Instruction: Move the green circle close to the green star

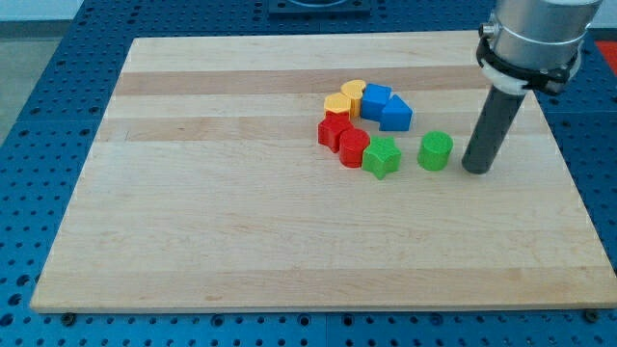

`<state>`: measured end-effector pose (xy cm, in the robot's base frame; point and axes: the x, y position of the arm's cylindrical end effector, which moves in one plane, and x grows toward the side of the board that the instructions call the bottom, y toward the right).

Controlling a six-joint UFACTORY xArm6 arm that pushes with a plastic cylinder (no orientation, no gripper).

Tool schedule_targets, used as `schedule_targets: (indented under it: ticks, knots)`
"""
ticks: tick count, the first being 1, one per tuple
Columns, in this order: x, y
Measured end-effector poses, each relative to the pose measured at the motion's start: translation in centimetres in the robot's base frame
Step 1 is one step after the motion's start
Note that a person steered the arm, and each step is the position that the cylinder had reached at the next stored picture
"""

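The green circle (436, 151) lies on the wooden board right of centre. The green star (382, 157) lies just to its left, with a narrow gap between them. My tip (475, 168) rests on the board a short way to the right of the green circle, not touching it. The dark rod rises from there toward the view's top right.
A cluster sits left of and above the green star: two red blocks (345, 139), a yellow heart (354, 93), an orange block (337, 103) and two blue blocks (386, 106). The board (241, 212) lies on a blue perforated table.
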<state>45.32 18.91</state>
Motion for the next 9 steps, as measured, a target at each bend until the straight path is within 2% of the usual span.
schedule_targets:
  ticks: [9]
  knots:
    - [-0.7,-3.5]
